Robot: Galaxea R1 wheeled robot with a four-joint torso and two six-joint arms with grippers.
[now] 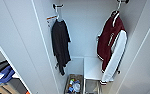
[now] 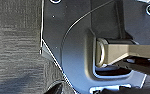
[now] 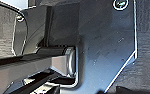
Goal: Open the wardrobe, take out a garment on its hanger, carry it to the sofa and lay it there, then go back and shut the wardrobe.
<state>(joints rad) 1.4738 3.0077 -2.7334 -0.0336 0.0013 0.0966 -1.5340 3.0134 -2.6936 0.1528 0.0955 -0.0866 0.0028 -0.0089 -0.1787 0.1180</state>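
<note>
Open wardrobe (image 1: 86,37), garment (image 1: 110,40) against right wall.

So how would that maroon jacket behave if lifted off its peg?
Probably floppy: the jacket drapes loosely, one white sleeve dangling. It would likely swing, hanging from a single hanger hook. It looks padded, so perhaps bulkier than the thin black garment.

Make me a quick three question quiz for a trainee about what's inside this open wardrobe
1. True or false: the maroon jacket hangs to the right of the black garment in the head view.
2. What colour are the jacket's sleeves?
3. What sits low in the wardrobe beneath the black garment: A) a basket of small items, B) a pair of boots, C) a folded blanket?

Key: 1 true; 2 white; 3 A.
</note>
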